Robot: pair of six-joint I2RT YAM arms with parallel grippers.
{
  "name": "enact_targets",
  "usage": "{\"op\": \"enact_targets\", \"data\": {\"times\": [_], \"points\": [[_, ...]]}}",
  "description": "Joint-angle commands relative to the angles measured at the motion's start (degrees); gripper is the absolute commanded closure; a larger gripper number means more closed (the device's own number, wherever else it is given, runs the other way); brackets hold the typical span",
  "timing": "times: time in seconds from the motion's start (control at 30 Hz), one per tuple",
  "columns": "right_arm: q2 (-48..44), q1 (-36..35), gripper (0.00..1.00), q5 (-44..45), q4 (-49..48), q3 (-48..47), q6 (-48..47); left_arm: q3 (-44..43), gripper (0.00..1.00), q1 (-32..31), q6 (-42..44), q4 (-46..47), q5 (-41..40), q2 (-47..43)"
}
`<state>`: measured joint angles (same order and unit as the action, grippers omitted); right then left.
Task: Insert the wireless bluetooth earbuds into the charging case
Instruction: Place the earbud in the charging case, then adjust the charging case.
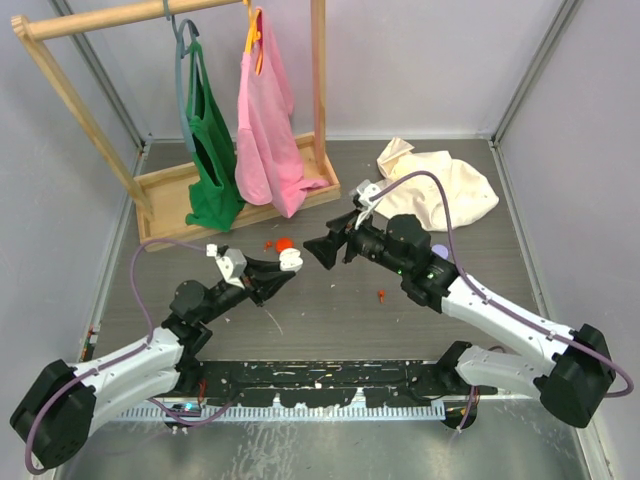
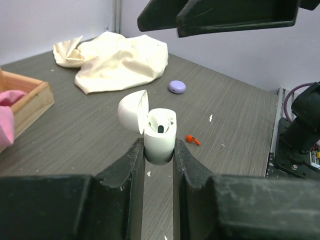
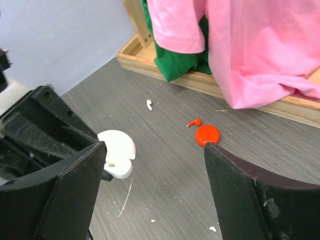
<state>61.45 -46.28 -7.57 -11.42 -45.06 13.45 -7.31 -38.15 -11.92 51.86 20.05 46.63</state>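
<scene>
Left gripper (image 2: 159, 147) clamped on open charging case (image 2: 161, 131). Right gripper (image 3: 155, 148) wide, empty, farther from probable white earbud (image 3: 149, 104), which lies ahead toward table's (image 3: 165, 200) far-left corner.

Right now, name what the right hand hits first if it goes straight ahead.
Probably the open white charging case gripped in the left hand, just ahead of the right hand; depth is unclear, so it might slip past.
</scene>
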Motion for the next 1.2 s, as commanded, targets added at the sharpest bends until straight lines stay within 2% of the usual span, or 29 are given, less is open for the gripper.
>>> {"op": "enact_targets", "data": {"times": [0.0,0.27,0.47,0.77,1.03,1.17], "points": [[-2.40,5.28,0.14,-16.66,-10.04,3.03,2.81,-2.75,0.90,0.01,-2.07,4.37,-0.36,1.09],[-3.19,11.27,0.04,-28.78,-24.13,11.23,1.09,-4.00,0.90,0.01,-4.29,4.92,0.59,1.22],[-3.62,11.35,0.03,-31.65,-28.90,14.71,-2.51,-5.14,0.90,0.02,-4.95,3.75,2.34,-0.53],[-2.22,11.22,0.11,-37.10,-44.01,19.38,1.35,-8.30,0.89,-0.02,-5.58,1.78,7.84,-2.16],[0.34,10.59,0.23,-38.89,-52.63,19.53,6.10,-11.23,0.88,-0.05,-8.27,3.50,11.69,0.17],[2.44,9.26,0.35,-39.00,-55.85,19.24,7.60,-11.49,0.88,-0.02,-10.23,7.83,12.68,2.82]]}}
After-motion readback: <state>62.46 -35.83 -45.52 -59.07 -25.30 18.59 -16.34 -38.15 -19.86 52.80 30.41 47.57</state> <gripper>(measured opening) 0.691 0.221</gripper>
